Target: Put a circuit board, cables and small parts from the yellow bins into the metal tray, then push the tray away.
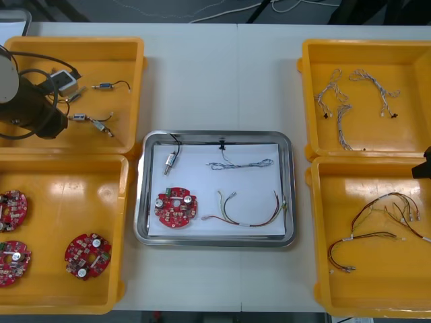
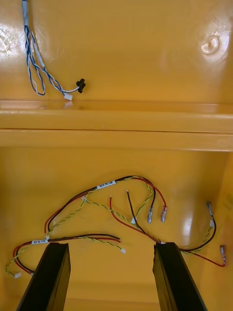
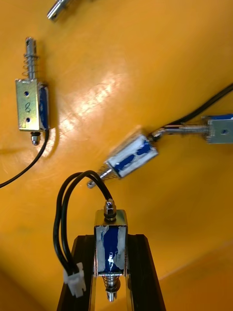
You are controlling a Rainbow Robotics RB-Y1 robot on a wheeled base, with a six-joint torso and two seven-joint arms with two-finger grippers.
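Note:
My left gripper (image 3: 110,265) is shut on a small metal part (image 3: 110,243) with a blue label and a looped black cable (image 3: 63,218), just above the floor of the far left yellow bin (image 1: 128,60). Other small metal parts (image 3: 131,158) lie close ahead of the fingers. The left arm (image 1: 30,111) hangs over that bin. My right gripper (image 2: 111,277) stands open over the red and yellow cables (image 2: 121,214) in the near right bin (image 1: 323,235). The metal tray (image 1: 286,145) holds a red circuit board (image 1: 176,206), a small metal part (image 1: 171,160), a blue and white cable (image 1: 246,163) and a red and yellow cable (image 1: 249,212).
The near left bin (image 1: 67,168) holds three more circuit boards (image 1: 87,256). Blue and white cables (image 1: 350,97) lie in the far right bin (image 1: 306,81). A dark piece of the right arm (image 1: 423,165) shows at the table's right edge.

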